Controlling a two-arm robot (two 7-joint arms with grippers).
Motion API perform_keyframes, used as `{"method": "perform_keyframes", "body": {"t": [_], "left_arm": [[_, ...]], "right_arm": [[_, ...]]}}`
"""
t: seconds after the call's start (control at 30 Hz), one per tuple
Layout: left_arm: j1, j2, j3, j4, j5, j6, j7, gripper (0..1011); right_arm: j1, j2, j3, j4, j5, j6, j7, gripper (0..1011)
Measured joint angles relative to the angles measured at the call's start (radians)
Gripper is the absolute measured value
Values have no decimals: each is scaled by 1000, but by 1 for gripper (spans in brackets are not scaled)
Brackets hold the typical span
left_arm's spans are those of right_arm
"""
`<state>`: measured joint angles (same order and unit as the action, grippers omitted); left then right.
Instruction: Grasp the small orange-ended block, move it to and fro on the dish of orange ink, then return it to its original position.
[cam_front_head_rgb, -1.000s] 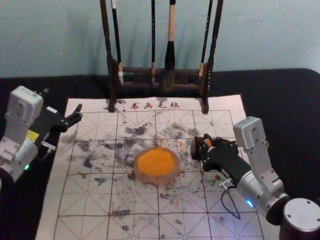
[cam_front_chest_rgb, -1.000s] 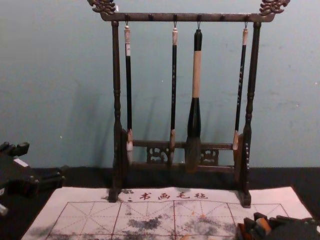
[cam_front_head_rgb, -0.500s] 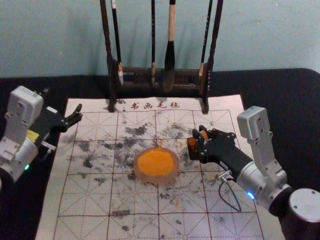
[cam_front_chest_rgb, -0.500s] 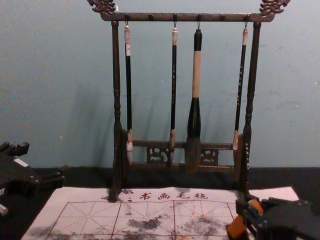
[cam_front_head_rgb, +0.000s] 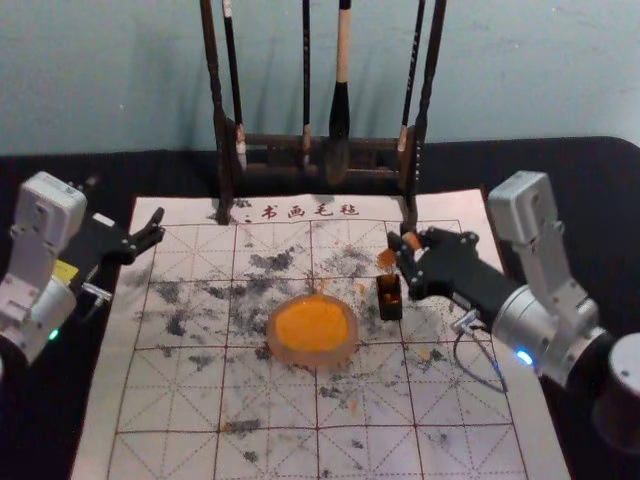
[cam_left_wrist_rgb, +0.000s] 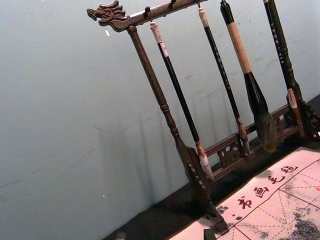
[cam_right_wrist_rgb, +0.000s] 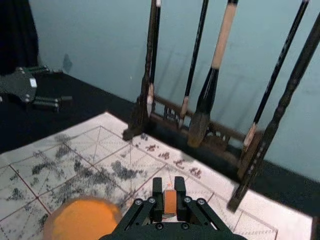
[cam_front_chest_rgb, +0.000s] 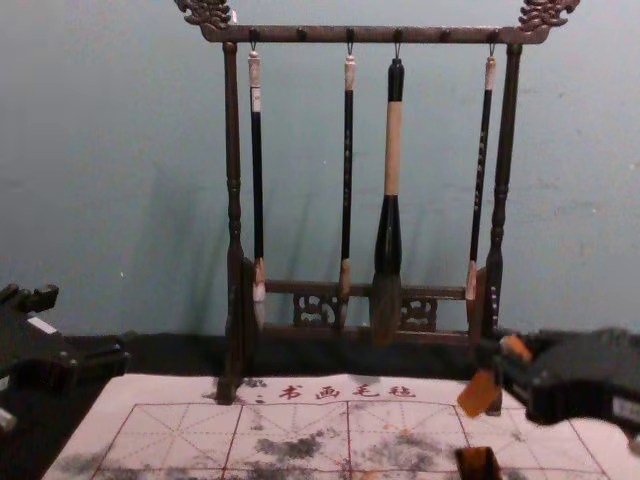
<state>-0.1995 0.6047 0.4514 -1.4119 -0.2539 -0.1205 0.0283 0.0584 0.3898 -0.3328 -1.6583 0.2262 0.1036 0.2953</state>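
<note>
Black-fingered and raised over the right half of the worktop, the right tool is closed on the small orange-ended block, pinching it by its upper part. From the fingertips the block's long axis runs down on a slant, its broad orange end lowest and leaning toward the worktop's left edge. That end hangs above the white gridded mat; how much clearance it has is hard to judge, since the chest view shows it blurred.

Next outward, just beside the block's foot on the side of the worktop's near edge, stands the small dark open-topped box, orange inside, probably the block's resting place.

Farther out lies the pale round dish of orange ink, and the move turns on this: from the block, it lies diagonally toward the worktop's near left corner. I judge the next step to be carrying the block that way, passing above the box's rim, then setting the slanted end down flat on the ink. Too low a path could clip the box.

The right arm is the nearer one to the block. The left tool waits idle near the worktop's left edge, fingers spread with nothing between them.
</note>
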Motion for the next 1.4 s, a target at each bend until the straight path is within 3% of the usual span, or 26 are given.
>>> {"method": "perform_keyframes", "body": {"t": [0.2, 0.47, 0.7, 0.77, 0.87, 1.4], "left_arm": [[0, 0, 0, 0, 0, 0, 0, 1001], [0, 0, 0, 0, 0, 0, 0, 1001], [0, 0, 0, 0, 0, 0, 0, 1001], [0, 0, 0, 0, 0, 0, 0, 1001], [0, 0, 0, 0, 0, 0, 0, 1001], [0, 0, 0, 0, 0, 0, 0, 1001]], "right_arm": [[29, 23, 8, -12, 9, 0, 61, 121], [123, 56, -21, 25, 45, 0, 178, 121], [260, 64, -97, 111, 68, 22, 294, 121], [272, 63, -106, 119, 68, 25, 302, 121], [323, 58, -146, 156, 65, 33, 339, 121], [462, 36, -298, 298, 44, 80, 455, 121]]}}
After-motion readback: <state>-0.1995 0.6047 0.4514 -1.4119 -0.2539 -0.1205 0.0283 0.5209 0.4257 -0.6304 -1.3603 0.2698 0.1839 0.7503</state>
